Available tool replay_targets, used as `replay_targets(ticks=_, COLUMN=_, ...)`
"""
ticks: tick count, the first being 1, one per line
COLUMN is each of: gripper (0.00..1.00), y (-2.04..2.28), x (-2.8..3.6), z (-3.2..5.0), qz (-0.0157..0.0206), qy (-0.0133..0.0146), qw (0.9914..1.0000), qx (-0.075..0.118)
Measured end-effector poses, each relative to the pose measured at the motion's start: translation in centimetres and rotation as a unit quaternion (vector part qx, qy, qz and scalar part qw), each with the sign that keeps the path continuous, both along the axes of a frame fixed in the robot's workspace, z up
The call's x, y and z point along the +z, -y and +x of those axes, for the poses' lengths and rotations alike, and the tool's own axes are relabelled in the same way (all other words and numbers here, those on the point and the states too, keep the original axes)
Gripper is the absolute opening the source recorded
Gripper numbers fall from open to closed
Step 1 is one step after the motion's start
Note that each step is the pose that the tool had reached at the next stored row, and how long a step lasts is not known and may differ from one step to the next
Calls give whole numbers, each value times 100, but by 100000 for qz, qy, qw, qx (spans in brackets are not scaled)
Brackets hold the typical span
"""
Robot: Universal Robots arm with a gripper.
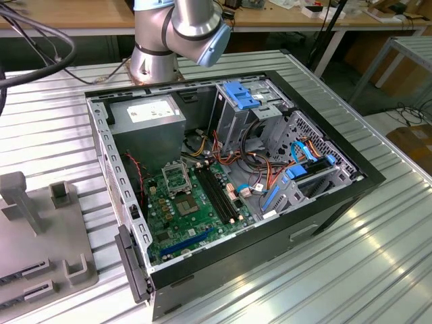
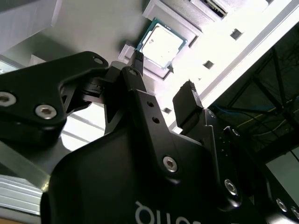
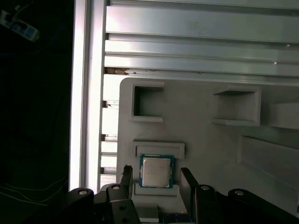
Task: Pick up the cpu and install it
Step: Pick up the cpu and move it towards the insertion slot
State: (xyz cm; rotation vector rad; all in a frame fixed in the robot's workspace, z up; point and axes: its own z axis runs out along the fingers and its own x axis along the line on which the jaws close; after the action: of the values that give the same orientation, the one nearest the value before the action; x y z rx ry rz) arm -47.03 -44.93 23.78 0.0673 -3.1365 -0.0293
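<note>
Your gripper (image 3: 155, 175) is part open and holding nothing, with the cpu (image 3: 157, 171) lying in its grey holder (image 3: 196, 126) just beyond and between the fingertips, so neither the pickup nor the install in the computer case (image 1: 223, 262) is done yet.

the cpu (image 3: 156, 171) sits on the tray (image 3: 201, 140), between the fingers (image 3: 126, 176).

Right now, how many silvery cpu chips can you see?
1. The cpu sits on the grey holder, just past the open gripper in both wrist views. Others could be hidden inside the computer case.
</note>
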Motion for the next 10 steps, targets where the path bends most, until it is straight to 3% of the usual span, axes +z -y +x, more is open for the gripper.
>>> replay_targets(ticks=3, gripper=53, y=3, x=-33, z=-3, qz=-335, qy=-1, qw=99999, qx=-5)
replay_targets(ticks=6, gripper=53, y=15, x=-52, z=-6, qz=-1025, qy=-7, qw=99995, qx=-9)
replay_targets(ticks=10, gripper=53, y=15, x=-128, z=-6, qz=-1190, qy=-2, qw=99993, qx=-6)
